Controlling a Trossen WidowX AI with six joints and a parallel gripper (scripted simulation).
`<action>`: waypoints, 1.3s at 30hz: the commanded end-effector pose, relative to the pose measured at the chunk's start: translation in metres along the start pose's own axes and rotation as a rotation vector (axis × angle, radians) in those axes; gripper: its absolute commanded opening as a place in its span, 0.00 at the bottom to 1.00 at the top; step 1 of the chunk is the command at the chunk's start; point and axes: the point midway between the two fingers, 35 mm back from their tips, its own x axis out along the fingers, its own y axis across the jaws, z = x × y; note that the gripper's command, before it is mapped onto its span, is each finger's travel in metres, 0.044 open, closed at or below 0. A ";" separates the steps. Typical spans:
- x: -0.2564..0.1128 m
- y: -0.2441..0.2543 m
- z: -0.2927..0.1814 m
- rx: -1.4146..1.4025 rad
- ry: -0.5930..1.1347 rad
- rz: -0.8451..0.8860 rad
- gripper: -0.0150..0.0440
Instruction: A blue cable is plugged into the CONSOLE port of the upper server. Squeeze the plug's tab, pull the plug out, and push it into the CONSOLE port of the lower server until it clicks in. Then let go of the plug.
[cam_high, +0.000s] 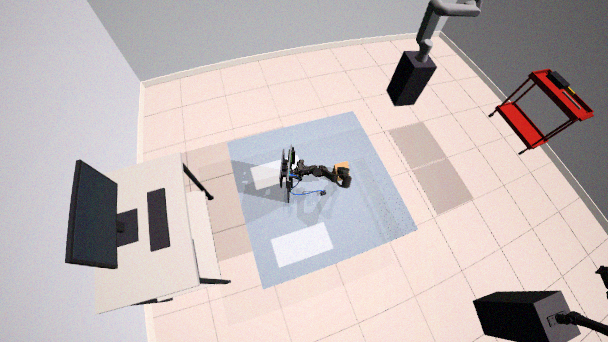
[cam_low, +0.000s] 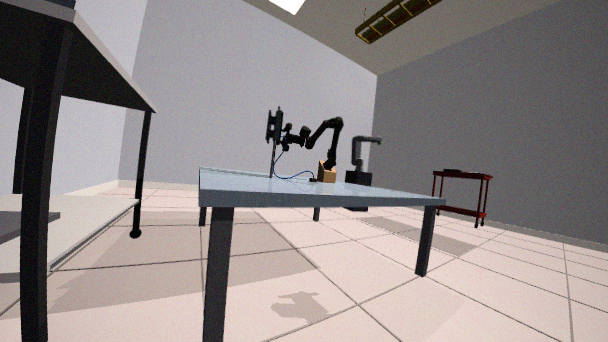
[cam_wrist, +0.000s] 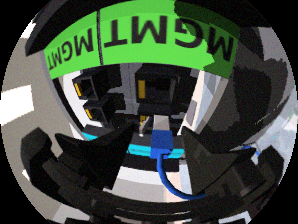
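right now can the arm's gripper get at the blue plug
Probably yes: the gripper is open, its fingers either side of the blue plug, and nothing shows between them and it. The cable trails off below, seemingly out of the way.

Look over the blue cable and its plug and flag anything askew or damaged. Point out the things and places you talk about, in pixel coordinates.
Nothing stands out. The plug (cam_high: 293, 175) (cam_wrist: 162, 143) looks intact between the open gripper's (cam_high: 296, 172) (cam_low: 286, 140) (cam_wrist: 158, 126) fingers, and the cable (cam_high: 306, 193) (cam_low: 287, 178) (cam_wrist: 171, 188) curves without a visible kink. Whether it has clicked in, I cannot tell.
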 end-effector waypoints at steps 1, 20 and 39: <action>0.000 0.000 0.000 0.000 0.000 0.000 0.92; -0.009 0.009 -0.003 0.000 0.000 0.000 1.00; -0.016 0.016 -0.004 0.000 -0.001 -0.001 1.00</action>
